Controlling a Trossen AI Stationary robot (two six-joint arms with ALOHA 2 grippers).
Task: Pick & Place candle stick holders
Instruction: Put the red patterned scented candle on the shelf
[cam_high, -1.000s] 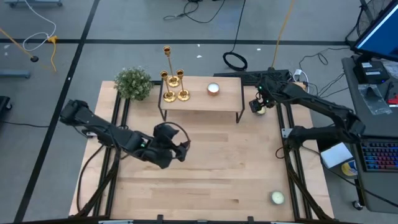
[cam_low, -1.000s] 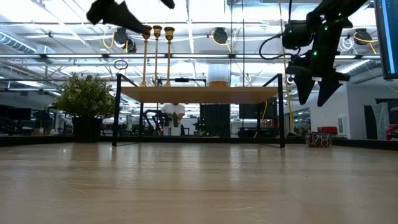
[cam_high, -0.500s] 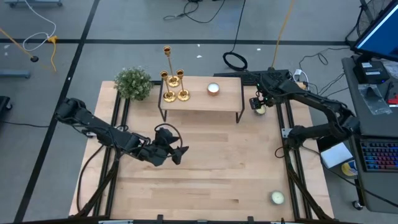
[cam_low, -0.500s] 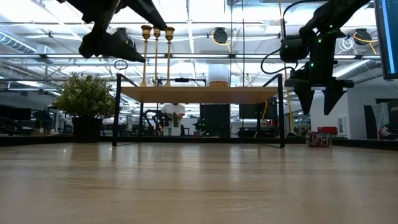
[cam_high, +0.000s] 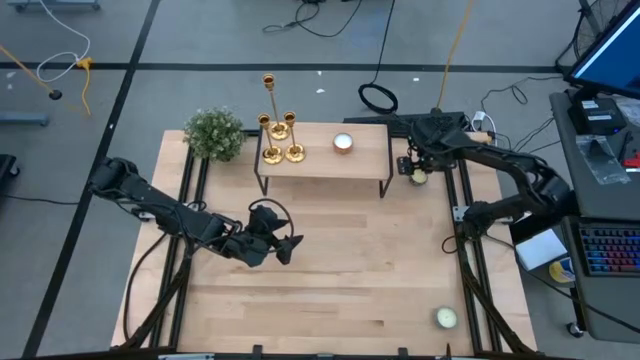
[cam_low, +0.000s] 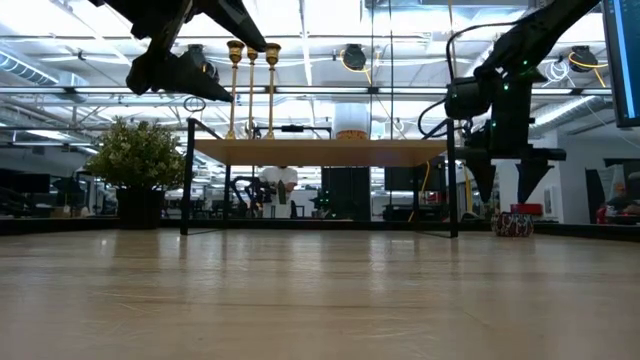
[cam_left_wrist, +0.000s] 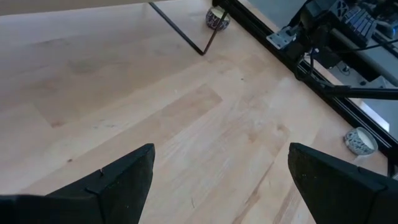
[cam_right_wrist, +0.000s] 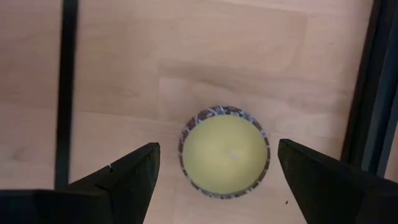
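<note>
Candle (cam_right_wrist: 224, 151) sits centred beneath your right gripper (cam_right_wrist: 214, 177), fingers apart: descend straight, straddle evenly, then close; left gripper (cam_high: 283, 246) waits, fingers apart.

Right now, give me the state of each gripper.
Left gripper: jaws open, empty, above bare table.
Right gripper: jaws open, empty, over the pale-green candle.

Seen from above, a small raised shelf (cam_high: 322, 160) is standing toward the far side of a wooden table (cam_high: 330, 290). Three gold candle stick holders (cam_high: 280, 135) are clustering on the shelf's left end, and a white candle (cam_high: 343, 143) is sitting near its middle. A bushy plant (cam_high: 214, 133) is standing just left of the shelf. The left gripper (cam_high: 287, 246) is hovering in front of the shelf, fingers apart. The right gripper (cam_high: 417, 170) is hanging over a pale candle (cam_high: 420, 177) just right of the shelf. Another pale candle (cam_high: 446, 318) is lying well in front of the shelf, to its right.
</note>
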